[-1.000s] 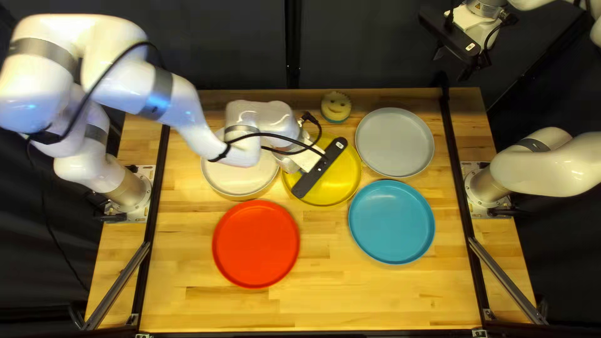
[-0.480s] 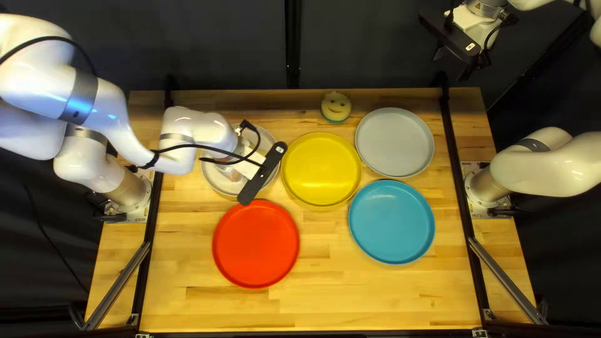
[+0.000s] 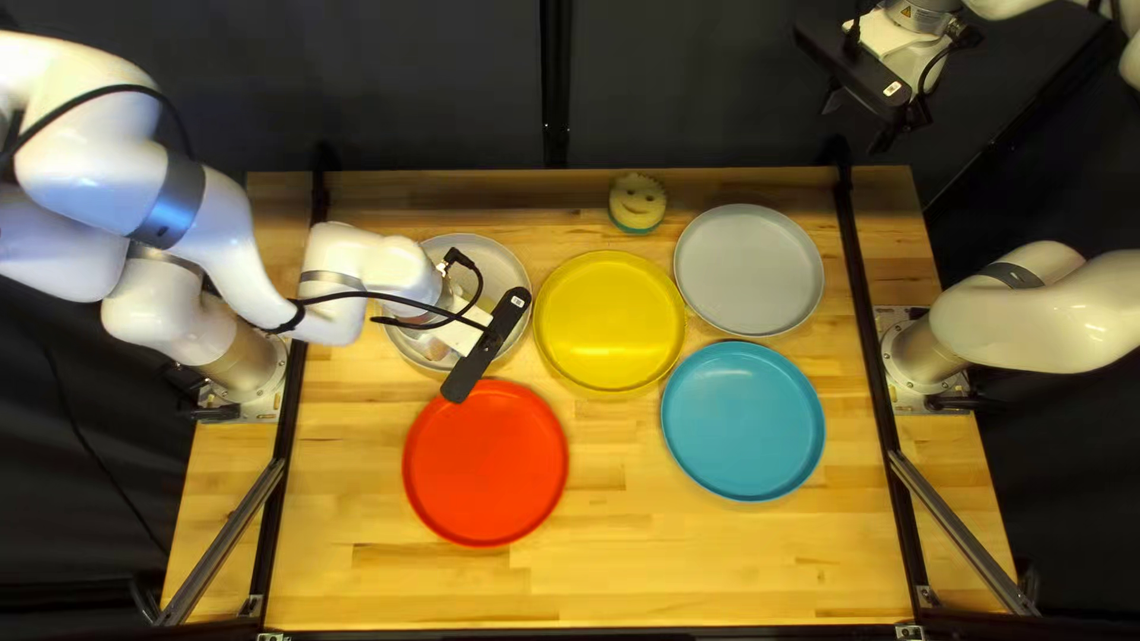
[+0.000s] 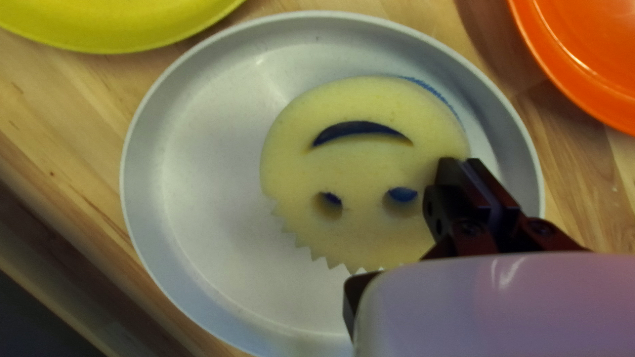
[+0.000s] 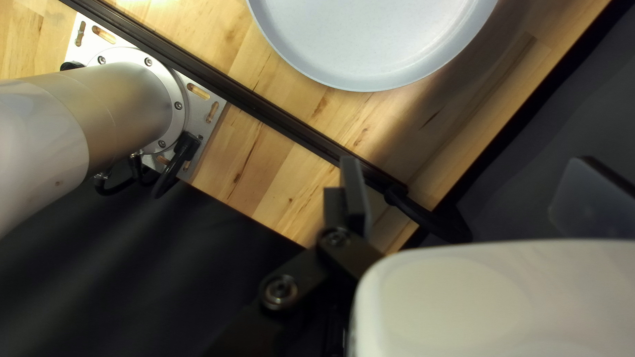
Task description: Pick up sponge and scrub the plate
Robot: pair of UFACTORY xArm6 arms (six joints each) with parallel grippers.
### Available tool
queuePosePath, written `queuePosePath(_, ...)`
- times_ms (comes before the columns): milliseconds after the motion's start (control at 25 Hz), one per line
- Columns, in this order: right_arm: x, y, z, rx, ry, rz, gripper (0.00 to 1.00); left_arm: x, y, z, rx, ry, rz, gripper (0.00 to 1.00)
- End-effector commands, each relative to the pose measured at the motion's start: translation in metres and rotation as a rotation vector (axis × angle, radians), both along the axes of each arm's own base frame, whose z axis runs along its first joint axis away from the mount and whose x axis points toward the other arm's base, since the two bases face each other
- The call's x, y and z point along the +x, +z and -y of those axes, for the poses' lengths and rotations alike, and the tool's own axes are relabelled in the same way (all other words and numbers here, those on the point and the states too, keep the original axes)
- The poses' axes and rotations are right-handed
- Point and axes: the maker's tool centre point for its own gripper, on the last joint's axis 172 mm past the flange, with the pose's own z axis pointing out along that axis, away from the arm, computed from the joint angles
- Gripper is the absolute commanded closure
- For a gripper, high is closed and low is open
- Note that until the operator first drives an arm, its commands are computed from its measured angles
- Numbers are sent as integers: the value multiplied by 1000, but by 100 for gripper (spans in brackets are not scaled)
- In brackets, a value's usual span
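My left gripper (image 3: 487,344) is over the near part of the white plate (image 3: 507,264), its fingertips hidden there. Part of a beige sponge (image 3: 438,348) shows under its wrist. In the left wrist view, the gripper (image 4: 462,165) is shut on the edge of the round smiling sponge (image 4: 357,162), which covers much of the white plate (image 4: 198,165); contact with the plate cannot be told. A second smiling sponge (image 3: 638,202) sits near the table's far edge. My right gripper (image 3: 856,125) hangs beyond that edge; in its wrist view, the gripper (image 5: 466,192) is open, holding nothing.
Right of the white plate lies a yellow plate (image 3: 609,321), then a grey plate (image 3: 749,270) with a blue plate (image 3: 743,421) nearer. A red plate (image 3: 486,463) lies just nearer than the white one. Dark rails (image 3: 873,344) run along both table sides.
My left gripper has gone left from above the yellow plate to the white plate, then slightly nearer, the sponge moving along with it. The right arm has stayed still.
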Motion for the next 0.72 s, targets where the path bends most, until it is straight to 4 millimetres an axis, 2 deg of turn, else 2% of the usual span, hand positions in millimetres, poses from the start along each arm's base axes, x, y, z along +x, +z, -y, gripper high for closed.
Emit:
queuePosePath(40,0,0,0,0,0,0,0,-9,3,3,-3,6,11,100)
queuePosePath(280,0,0,0,0,0,0,0,-41,1,8,-8,26,1,100)
queuePosePath(480,0,0,0,0,0,0,0,-58,1,10,-12,47,-8,100)
queuePosePath(600,0,0,0,0,0,0,0,-58,2,9,-12,54,-11,100)
queuePosePath(720,0,0,0,0,0,0,0,-44,1,6,-13,52,-9,100)
